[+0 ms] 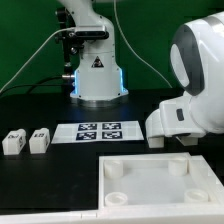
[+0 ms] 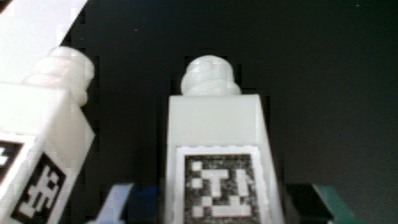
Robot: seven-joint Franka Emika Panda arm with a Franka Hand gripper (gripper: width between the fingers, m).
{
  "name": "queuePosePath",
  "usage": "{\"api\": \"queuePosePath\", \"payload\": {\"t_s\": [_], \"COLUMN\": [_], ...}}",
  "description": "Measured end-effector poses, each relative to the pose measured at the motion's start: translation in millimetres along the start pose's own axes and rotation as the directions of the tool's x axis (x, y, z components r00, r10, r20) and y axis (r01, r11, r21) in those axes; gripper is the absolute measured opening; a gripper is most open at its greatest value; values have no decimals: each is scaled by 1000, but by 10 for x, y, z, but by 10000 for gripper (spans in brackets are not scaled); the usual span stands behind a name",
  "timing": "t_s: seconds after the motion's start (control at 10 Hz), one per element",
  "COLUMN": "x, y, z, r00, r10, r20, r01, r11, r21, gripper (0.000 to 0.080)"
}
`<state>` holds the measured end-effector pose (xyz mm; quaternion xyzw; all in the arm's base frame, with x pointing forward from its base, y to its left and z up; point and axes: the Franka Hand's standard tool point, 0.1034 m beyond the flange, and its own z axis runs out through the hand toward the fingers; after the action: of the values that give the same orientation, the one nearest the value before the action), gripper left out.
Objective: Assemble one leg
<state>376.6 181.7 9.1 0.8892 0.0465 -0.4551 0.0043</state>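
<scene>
Wrist view shows one leg [image 2: 217, 150] framed between the gripper's [image 2: 222, 208] fingers [image 2: 128, 203], with a second leg [image 2: 45, 120] just beside it. The fingers stand narrowly either side of it; whether their pads press it I cannot tell. Judging by the arm, this happens near the desk edge on the exterior view's right, hidden there. A third leg [image 1: 13, 142] and fourth leg [image 1: 39, 140] lie near the opposite edge. The socketed panel [image 1: 160, 186] by the front edge shows no leg fitted, so nearly everything seems left.
</scene>
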Motion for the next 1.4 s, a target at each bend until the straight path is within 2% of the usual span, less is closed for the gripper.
{"api": "queuePosePath", "payload": {"t_s": [0.2,0.5,0.6,0.7,0.8,0.9,1.0,1.1,1.2,1.4], "x": [-23,-193,-223,-235,-282,-246,-233,-214,-146,-157], "y": [23,263,345,449,591,709,767,802,806,844], "z": [-51,-740,-995,-1269,-1486,-1727,-1886,-1998,-2072,-2036], "r00": [1000,994,986,961,938,889,833,793,701,570], "r10": [-20,-97,-105,-101,-83,-67,-69,-69,-59,-46], "r20": [7,-60,-128,-257,-336,-453,-548,-605,-711,-820], "r01": [20,98,110,112,102,96,101,104,96,79], "r11": [1000,995,994,993,994,995,994,994,995,997], "r21": [-1,22,27,31,39,40,29,23,12,-2], "gripper": [290,291,291,291,291,291,291,291,291,291]}}
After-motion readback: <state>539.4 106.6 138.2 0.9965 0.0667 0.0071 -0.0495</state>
